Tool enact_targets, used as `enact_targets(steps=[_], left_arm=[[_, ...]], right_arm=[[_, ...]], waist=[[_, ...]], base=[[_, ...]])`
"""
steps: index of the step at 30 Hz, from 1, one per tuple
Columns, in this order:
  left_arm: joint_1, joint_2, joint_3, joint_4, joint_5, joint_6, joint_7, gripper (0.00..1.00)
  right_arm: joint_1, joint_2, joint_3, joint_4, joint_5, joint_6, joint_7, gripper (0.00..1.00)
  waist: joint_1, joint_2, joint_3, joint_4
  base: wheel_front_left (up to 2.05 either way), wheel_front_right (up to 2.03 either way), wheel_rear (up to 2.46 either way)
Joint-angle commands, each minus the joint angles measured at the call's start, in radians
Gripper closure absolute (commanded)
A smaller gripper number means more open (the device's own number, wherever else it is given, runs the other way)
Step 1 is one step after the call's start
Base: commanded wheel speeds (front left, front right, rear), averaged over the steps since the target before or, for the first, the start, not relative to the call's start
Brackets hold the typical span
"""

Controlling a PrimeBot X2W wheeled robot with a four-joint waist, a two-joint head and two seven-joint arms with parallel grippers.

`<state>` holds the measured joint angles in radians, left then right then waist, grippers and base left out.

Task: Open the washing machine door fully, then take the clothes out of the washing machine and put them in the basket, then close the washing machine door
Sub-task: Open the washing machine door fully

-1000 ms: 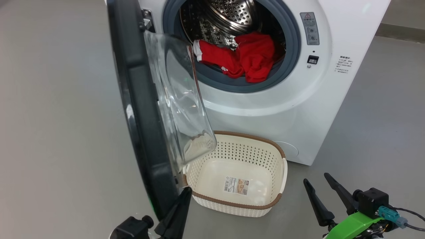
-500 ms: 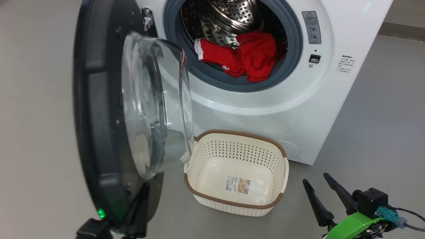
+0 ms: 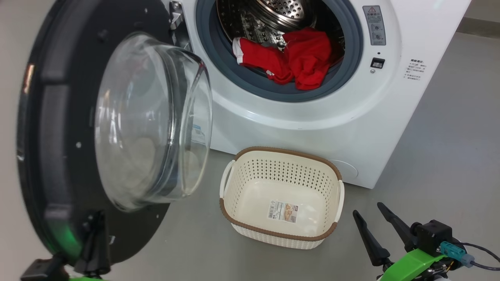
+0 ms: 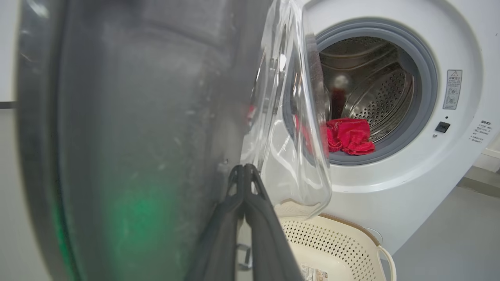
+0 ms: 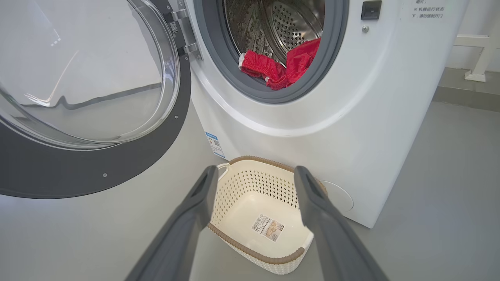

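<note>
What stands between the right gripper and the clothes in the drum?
Nothing visible. The washing machine door stands open to the left, clear of the drum mouth. The basket sits on the floor below that mouth, beneath the line from the right gripper to the clothes.

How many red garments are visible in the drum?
2, it seems: a white-trimmed garment on the left, a bunched garment right of it, touching; more may hide behind.

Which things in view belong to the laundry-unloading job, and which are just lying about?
Part of the job:
washing machine door, swung open
clothes
washing machine
basket
left gripper, shut, by the door
right gripper, open

Just there:
warning sticker
blue label
white frame by the wall
floor
</note>
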<state>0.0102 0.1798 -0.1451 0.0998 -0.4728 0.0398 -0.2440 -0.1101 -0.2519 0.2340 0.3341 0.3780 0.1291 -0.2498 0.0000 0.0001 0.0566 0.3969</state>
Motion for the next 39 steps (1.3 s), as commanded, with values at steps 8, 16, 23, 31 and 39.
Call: enact_targets(steps=[8, 16, 23, 31, 39], left_arm=[[-0.102, 0.076, 0.132, 0.050, -0.033, 0.014, -0.015, 1.00], [-0.165, 0.118, 0.225, 0.137, -0.047, 0.018, -0.017, 1.00], [-0.211, 0.141, 0.300, 0.202, -0.027, 0.006, -0.018, 1.00], [-0.279, 0.171, 0.392, 0.294, 0.011, -0.024, -0.018, 1.00], [-0.372, 0.196, 0.452, 0.415, 0.065, -0.064, -0.018, 1.00]], right_arm=[[-0.047, -0.015, 0.029, -0.022, -0.006, 0.002, -0.012, 0.00], [-0.065, -0.026, 0.035, -0.023, -0.010, 0.002, -0.012, 0.00], [-0.077, -0.034, 0.035, -0.024, -0.013, 0.002, -0.012, 0.00], [-0.097, -0.045, 0.042, -0.028, -0.017, 0.002, -0.012, 0.00], [-0.119, -0.055, 0.050, -0.030, -0.021, 0.002, -0.012, 0.00]], waist=[[0.0000, -0.0001, 0.021, -0.013], [0.0000, -0.0001, 0.049, -0.028], [0.0000, -0.0001, 0.071, -0.037], [0.0000, -0.0001, 0.106, -0.044], [0.0000, -0.0001, 0.143, -0.054]], base=[[0.00, 0.00, 0.00], [0.00, 0.00, 0.00], [0.00, 0.00, 0.00], [0.00, 0.00, 0.00], [0.00, 0.00, 0.00]])
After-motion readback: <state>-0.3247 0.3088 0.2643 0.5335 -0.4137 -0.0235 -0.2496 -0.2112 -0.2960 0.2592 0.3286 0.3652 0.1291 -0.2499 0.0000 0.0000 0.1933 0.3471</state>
